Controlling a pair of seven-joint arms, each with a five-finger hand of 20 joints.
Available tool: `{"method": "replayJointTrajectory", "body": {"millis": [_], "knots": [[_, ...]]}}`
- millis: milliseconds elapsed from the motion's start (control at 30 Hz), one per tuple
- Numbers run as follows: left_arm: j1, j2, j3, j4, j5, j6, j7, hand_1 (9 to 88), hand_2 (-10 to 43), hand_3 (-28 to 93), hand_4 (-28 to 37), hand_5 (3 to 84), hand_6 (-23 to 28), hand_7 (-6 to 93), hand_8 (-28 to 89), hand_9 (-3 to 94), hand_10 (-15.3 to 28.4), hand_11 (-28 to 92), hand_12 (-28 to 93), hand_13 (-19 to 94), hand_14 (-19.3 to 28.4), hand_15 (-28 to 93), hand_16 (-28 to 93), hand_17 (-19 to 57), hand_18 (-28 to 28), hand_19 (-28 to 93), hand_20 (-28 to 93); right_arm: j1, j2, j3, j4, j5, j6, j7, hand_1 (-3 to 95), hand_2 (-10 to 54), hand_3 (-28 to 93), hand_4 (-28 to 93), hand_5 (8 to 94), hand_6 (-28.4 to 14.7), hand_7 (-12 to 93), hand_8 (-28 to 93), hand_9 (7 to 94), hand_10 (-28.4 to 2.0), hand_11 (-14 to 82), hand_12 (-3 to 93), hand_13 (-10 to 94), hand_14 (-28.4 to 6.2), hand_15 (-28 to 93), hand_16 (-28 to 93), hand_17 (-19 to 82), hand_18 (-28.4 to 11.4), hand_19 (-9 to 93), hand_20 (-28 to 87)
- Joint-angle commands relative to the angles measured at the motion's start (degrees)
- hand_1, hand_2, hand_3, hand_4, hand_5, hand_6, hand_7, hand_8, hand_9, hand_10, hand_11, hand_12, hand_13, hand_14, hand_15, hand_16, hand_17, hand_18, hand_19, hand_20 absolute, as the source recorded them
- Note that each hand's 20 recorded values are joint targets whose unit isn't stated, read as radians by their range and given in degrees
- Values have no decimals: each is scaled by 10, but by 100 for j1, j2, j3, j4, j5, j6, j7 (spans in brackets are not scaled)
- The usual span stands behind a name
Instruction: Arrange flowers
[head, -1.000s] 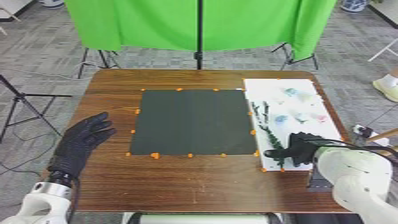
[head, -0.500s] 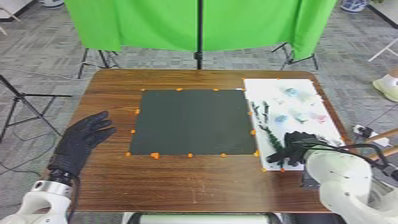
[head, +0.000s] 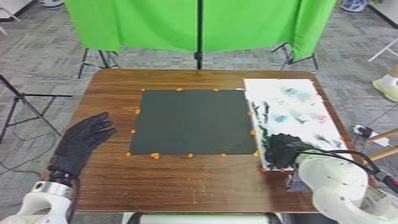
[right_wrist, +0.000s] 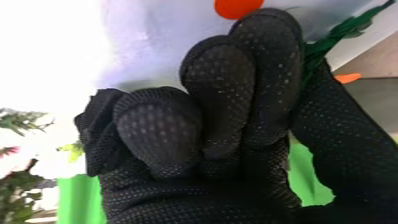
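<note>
The picking-up step is judged to be in hand: a green stem (right_wrist: 346, 30) is being secured by the right hand (head: 282, 150) at the near right corner of the mat (head: 193, 122). The stem is caught between the thumb and the nearest finger, with the thumb brought in against it and the other fingers partly bent; how firmly it is pinched cannot be told. From that hand the leafy part is extended past the fingertips, away along the mat's right edge, over the white sheet (head: 262, 87) laid to the right of the mat. The pale flowers (head: 289, 92) are spread on that sheet, farther off than the right hand and well to the right of the mat. The left hand (head: 84, 137) is held to the left of the mat, loosely open, with nothing in it. Next, a clean lift is called for, after which the stem should probably be carried left and laid on the mat. If the pinch is too light, the stem may be twisted or dropped; nearby greenery could also be dragged along.
</note>
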Motion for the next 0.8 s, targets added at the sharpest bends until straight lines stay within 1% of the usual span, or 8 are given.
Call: {"method": "replayJointTrajectory", "body": {"millis": [33,200,333,367,400,633,733,800], "knots": [[141,-81,4,20,31,22,-29,268,39,714,-283,408,64,227,-111,376,151,289,147,301,183,472,-62,-66,243,599,-39,-590,-60,-34,413,153,107,229,335,-4,916,-129,937,-48,284,29,927,-97,411,229,907,-32,606,257,553,-171,932,563],[125,-85,9,18,34,23,-9,268,39,714,-283,409,63,227,-111,375,151,289,147,301,183,473,-62,-66,243,599,-38,-607,-104,295,259,352,361,261,331,-10,925,-83,936,-57,318,58,932,-97,429,234,913,-37,628,263,564,-176,932,579],[134,-91,-11,8,29,68,-14,269,39,713,-283,408,63,229,-112,374,151,291,148,301,183,473,-62,-66,243,599,-38,-596,-135,628,74,610,660,173,336,-16,931,-53,935,-63,331,81,936,-101,441,237,913,-38,644,268,568,-181,932,599],[116,-80,-7,14,30,70,-6,269,39,713,-283,408,62,229,-112,374,151,291,148,301,183,473,-62,-66,243,599,-38,-596,-121,694,14,716,831,184,337,-18,932,-49,936,-63,330,84,937,-102,442,238,913,-38,646,268,568,-181,932,602],[147,-84,-24,-8,29,92,-15,269,39,713,-283,408,62,229,-112,374,151,291,148,301,182,473,-62,-66,243,599,-38,-571,-147,782,-39,762,802,160,336,-18,932,-46,936,-65,330,87,937,-103,443,239,913,-39,649,267,569,-182,932,604],[175,-21,-96,-34,18,135,19,269,39,713,-283,409,63,229,-113,374,150,291,147,302,182,474,-63,-66,243,599,-38,-315,-124,1080,-351,1130,1276,31,336,-22,932,-31,937,-66,336,97,937,-103,455,237,914,-40,660,265,575,-184,932,618],[247,18,-158,-53,29,98,-7,269,39,714,-283,408,62,230,-113,374,150,292,147,302,182,474,-62,-66,244,599,-38,-106,-136,1119,-425,1255,1274,96,335,-21,932,-27,937,-64,338,100,937,-101,459,236,916,-40,664,265,577,-184,932,622],[320,5,-195,-79,21,132,-3,269,39,714,-283,408,62,230,-113,374,151,292,147,302,182,474,-62,-66,244,600,-38,-28,-126,1183,-466,1294,1241,80,336,-20,932,-27,937,-64,339,101,937,-102,461,235,916,-41,665,266,578,-184,932,625]]}}
